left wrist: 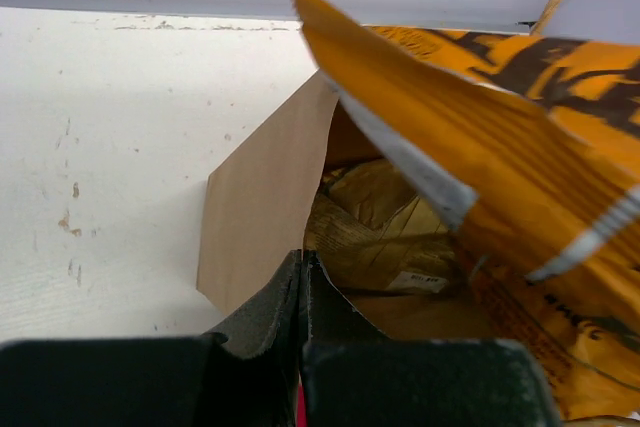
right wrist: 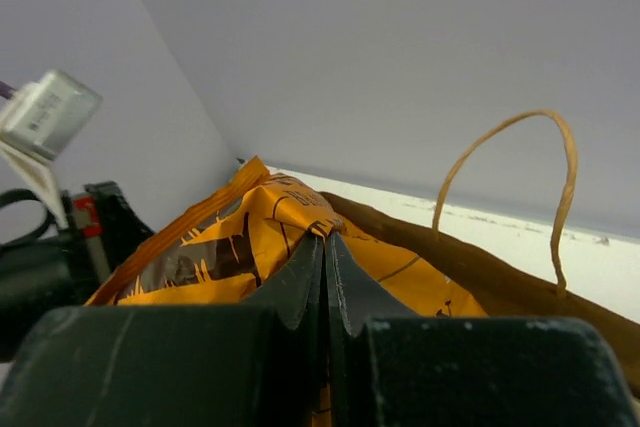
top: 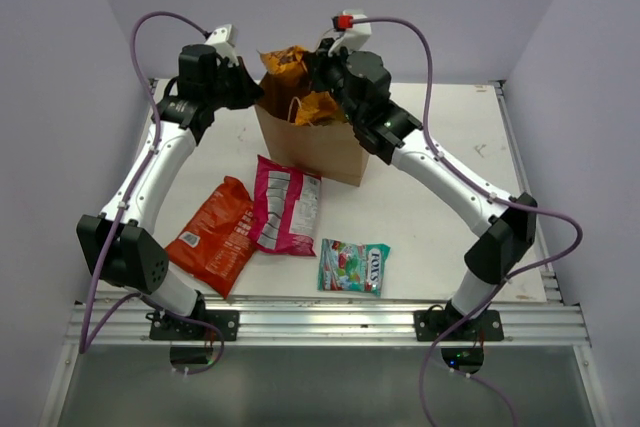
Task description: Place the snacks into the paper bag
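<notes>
The brown paper bag stands upright at the table's back middle. My left gripper is shut on its left rim; in the left wrist view the fingertips pinch the edge of the bag's wall. My right gripper is shut on the orange-yellow bag, held partly inside the bag's mouth; it also shows in the right wrist view. The tan kraft pouch lies inside the bag. The red-orange chip bag, the magenta bag and the teal candy packet lie flat on the table in front.
A looped handle rises above the bag's far rim. Purple walls close in the table at the back and both sides. A metal rail runs along the near edge by the arm bases.
</notes>
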`<state>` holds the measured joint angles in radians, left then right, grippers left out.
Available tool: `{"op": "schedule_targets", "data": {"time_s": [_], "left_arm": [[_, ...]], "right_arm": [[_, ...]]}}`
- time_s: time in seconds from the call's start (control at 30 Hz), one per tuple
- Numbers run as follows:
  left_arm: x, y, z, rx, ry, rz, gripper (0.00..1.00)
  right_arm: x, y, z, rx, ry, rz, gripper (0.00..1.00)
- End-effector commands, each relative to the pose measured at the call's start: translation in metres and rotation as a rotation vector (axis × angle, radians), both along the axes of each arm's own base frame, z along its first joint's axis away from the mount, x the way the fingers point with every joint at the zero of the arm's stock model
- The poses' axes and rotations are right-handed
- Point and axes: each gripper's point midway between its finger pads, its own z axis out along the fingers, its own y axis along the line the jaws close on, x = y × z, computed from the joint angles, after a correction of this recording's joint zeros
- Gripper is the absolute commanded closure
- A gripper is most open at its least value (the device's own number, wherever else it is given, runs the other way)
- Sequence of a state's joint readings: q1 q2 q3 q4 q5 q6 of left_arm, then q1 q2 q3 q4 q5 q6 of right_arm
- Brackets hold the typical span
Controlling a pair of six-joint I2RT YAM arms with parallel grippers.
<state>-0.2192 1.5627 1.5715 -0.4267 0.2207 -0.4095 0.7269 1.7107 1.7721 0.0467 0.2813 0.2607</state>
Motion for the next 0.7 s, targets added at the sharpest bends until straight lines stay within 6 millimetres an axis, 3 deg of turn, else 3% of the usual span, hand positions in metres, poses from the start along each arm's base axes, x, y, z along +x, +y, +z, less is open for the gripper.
{"op": "schedule_targets", "data": {"time_s": [0.0,0.07,0.1,0.17,0.2,0.3,0.4,0.57,0.6,0.67], "left_arm": [[-0.002,-0.005,0.018,-0.022,-0.063,-0.019,1.0],[-0.003,-0.004,0.018,-0.015,-0.063,-0.019,1.0],[-0.003,-0.003,0.017,-0.011,-0.063,-0.018,1.0],[-0.004,-0.003,0.017,-0.008,-0.061,-0.015,1.0],[-0.003,-0.002,0.018,-0.007,-0.064,-0.015,1.0],[-0.004,-0.002,0.02,-0.006,-0.068,-0.015,1.0],[-0.002,-0.003,0.02,-0.007,-0.068,-0.017,1.0],[0.0,-0.005,0.02,-0.011,-0.066,-0.027,1.0],[0.0,-0.005,0.02,-0.011,-0.065,-0.028,1.0],[0.0,-0.005,0.02,-0.009,-0.066,-0.027,1.0]], "right_arm": [[0.013,-0.01,0.018,0.093,-0.081,-0.096,1.0],[0.021,-0.004,0.011,0.089,-0.07,-0.103,1.0],[0.023,-0.004,0.024,0.106,-0.085,-0.112,1.0],[0.031,0.001,0.025,0.089,-0.087,-0.122,1.0],[0.034,-0.002,0.048,0.081,-0.116,-0.156,1.0],[0.039,-0.005,0.049,0.045,-0.12,-0.19,1.0],[0.04,0.001,0.037,0.005,-0.093,-0.184,1.0],[0.033,0.009,-0.005,-0.033,0.003,-0.154,1.0],[0.03,0.012,-0.023,-0.065,0.043,-0.143,1.0],[0.026,0.018,-0.041,-0.095,0.086,-0.119,1.0]]}}
